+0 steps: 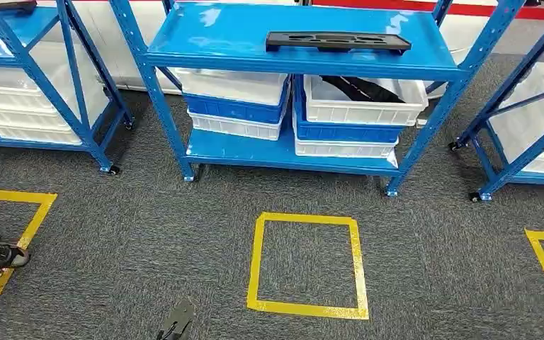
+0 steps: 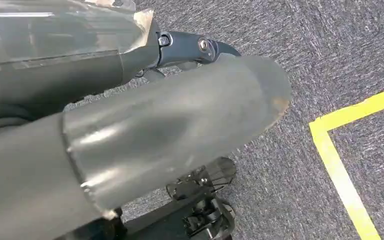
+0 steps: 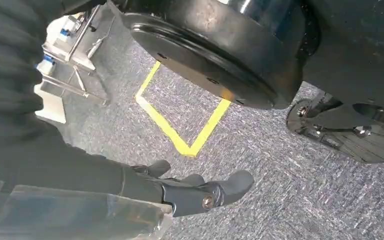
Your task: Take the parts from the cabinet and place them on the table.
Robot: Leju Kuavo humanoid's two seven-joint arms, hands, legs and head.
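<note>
My left hand [image 2: 180, 130] hangs low over the grey carpet floor [image 1: 149, 234], fingers hidden behind the thick thumb, so I cannot tell their state. My right hand [image 3: 190, 192] hangs too, its dark fingers [image 3: 237, 181] spread and empty. Ahead lies a yellow tape square [image 1: 306, 264]. Beyond, the flat black plastic part [image 1: 338, 41] rests on the blue metal cabinet's top shelf [image 1: 219, 35], above white and blue plastic crates [image 1: 358, 113]
</note>
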